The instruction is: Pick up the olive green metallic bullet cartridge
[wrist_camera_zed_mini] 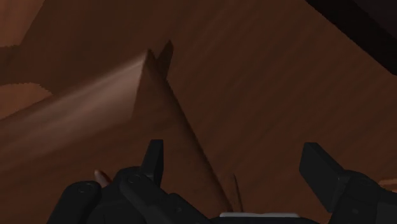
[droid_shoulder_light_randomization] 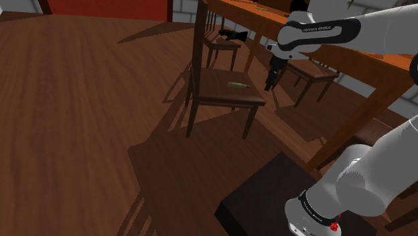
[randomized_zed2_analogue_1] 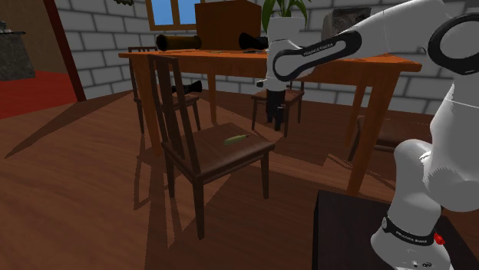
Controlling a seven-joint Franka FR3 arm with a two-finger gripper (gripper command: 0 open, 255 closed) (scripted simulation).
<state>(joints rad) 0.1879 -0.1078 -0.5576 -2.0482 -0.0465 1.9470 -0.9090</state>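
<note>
Olive-green, slim and faintly glossy, the cartridge (droid_shoulder_light_randomization: 237, 84) lies flat on the dark wooden chair seat (droid_shoulder_light_randomization: 216, 98), near its middle. I see my gripper (droid_shoulder_light_randomization: 269, 84) hanging just beside that seat, fingers (wrist_camera_zed_mini: 153, 158) spread apart, clasping nothing.

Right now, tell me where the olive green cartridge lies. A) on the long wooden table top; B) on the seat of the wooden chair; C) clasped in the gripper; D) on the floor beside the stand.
B: the cartridge lies flat on the chair seat, while the gripper hangs open beside the chair, apart from it.
</note>
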